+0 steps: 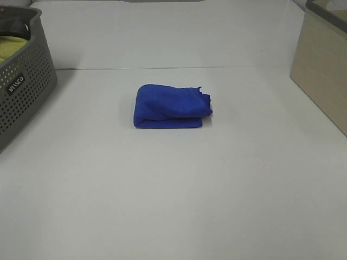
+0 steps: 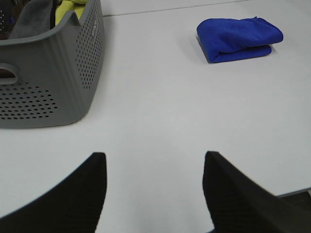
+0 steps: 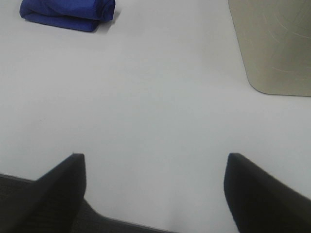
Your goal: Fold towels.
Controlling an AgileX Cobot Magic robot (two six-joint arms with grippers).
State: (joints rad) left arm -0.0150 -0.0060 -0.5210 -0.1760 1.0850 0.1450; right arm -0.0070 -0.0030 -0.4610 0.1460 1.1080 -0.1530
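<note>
The royal-blue plush microfibre towel [image 1: 171, 106] lies folded into a compact rectangular bundle on the plain white bench [image 1: 173, 195]. Its long axis runs across the exterior high view, from left to right. The rounded fold faces the left end, and the loose layered edges end at the right, where one corner sticks out slightly. One towel of this kind is visible.

The left hand [image 2: 153, 187] is partly open and empty, with bare bench surface showing between its two black fingers [image 2: 82, 194]. The towel lies well ahead of this hand and off to its right side. The right hand [image 3: 155, 187] is spread wide and also holds nothing. The towel [image 3: 68, 12] lies well ahead of it and off to its left side.

One grey perforated plastic basket [image 1: 24, 81] stands at the far left of the bench, near the left hand. It contains a yellow-green cloth [image 2: 73, 7] and a grey cloth [image 2: 31, 17]. One beige rectangular bin [image 1: 325, 59] with rounded corners stands at the far right, ahead of the right hand. The bench surface is smooth and matt, with a thin seam line behind the towel.
</note>
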